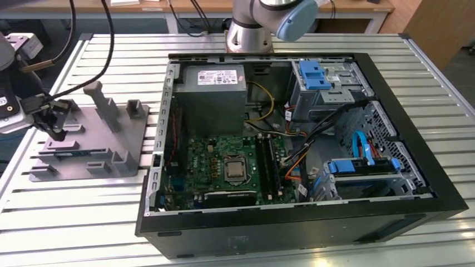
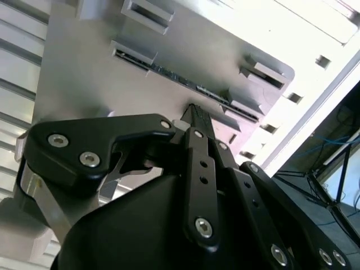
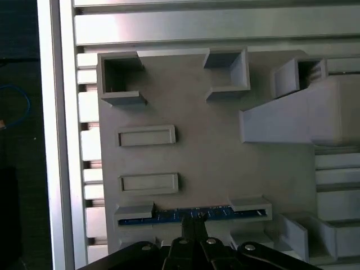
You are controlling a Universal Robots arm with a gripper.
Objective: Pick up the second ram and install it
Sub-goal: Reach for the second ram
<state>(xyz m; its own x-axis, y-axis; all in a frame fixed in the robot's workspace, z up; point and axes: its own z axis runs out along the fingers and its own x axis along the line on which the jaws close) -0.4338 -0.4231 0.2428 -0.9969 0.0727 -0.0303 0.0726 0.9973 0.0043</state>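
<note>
Pincer [image 3: 194,225], tips together and empty, over second ram [image 3: 163,215] on edge in grey holder [image 3: 214,152], long axis level

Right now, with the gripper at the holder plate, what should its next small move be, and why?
Probably a short, straight advance onto the second ram. In the first wrist view the gripper is lined up with the stick's middle, and the stick lies seated between the end brackets of the grey holder plate. The gripper has no hold on it.
</note>
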